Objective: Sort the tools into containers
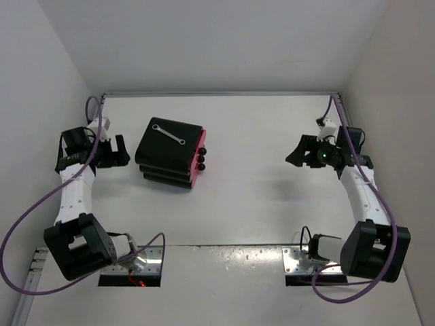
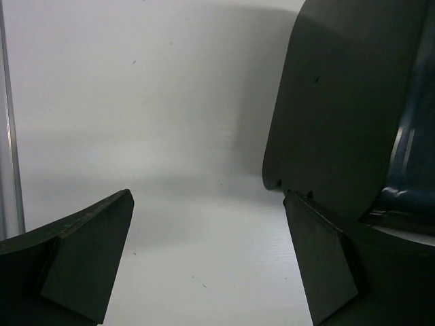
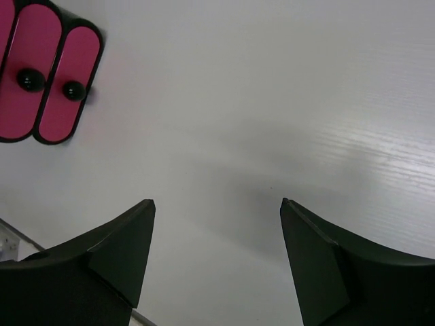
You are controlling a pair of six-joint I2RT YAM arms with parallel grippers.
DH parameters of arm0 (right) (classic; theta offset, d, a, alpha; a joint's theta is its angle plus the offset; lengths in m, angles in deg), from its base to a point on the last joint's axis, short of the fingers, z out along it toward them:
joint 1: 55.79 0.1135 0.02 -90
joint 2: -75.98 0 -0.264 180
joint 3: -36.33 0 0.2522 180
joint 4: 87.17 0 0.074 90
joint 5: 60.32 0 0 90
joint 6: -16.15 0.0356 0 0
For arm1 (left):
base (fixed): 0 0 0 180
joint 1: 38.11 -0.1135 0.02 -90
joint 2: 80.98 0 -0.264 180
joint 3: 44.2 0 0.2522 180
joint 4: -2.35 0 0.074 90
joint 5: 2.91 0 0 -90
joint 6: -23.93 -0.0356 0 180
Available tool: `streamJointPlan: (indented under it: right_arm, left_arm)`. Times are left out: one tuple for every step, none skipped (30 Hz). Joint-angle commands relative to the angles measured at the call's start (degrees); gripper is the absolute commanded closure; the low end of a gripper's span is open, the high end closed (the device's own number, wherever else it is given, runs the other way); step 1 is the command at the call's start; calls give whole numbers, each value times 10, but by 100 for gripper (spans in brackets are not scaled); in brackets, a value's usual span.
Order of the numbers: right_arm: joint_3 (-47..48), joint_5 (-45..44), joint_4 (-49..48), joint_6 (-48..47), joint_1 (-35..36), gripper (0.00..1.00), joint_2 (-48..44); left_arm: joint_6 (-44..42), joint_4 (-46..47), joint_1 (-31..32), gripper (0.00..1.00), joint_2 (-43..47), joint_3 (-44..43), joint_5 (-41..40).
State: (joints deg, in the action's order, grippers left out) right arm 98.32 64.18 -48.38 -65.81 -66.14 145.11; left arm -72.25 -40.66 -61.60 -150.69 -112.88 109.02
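The black drawer unit [image 1: 168,155] lies left of centre, its magenta-pink drawer fronts [image 1: 198,159] with round black knobs facing right, all shut. A slim silver wrench [image 1: 168,134] lies on its top face. My left gripper [image 1: 121,151] is open and empty just left of the unit; the unit's black side [image 2: 340,102] fills the right of the left wrist view. My right gripper [image 1: 296,155] is open and empty far to the right, pointing at the unit. Two pink drawer fronts [image 3: 47,75] show in the right wrist view. The green-handled screwdriver and yellow-and-black piece are out of view.
White walls close the table at the back and both sides. A metal strip [image 2: 10,136] runs along the left edge near my left gripper. Purple cables loop off both arms.
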Motion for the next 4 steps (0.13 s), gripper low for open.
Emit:
streamJointPlan:
  right_arm:
    - [-18,-4,-29,27,-25,25,-14]
    - [-18,-4,-34,27,-25,25,-14]
    - [-18,-4,-34,27,-33,25,-20]
    - [-18,-4,-34,27,-38,25,-20]
  left_arm:
    - [-18,46,-8,0,44,30,-16]
    - [-18,46,-8,0,49,36,-16]
    - [-24,53,-8,0,49,41,-16]
    - [-24,53,-8,0,55,41,-16]
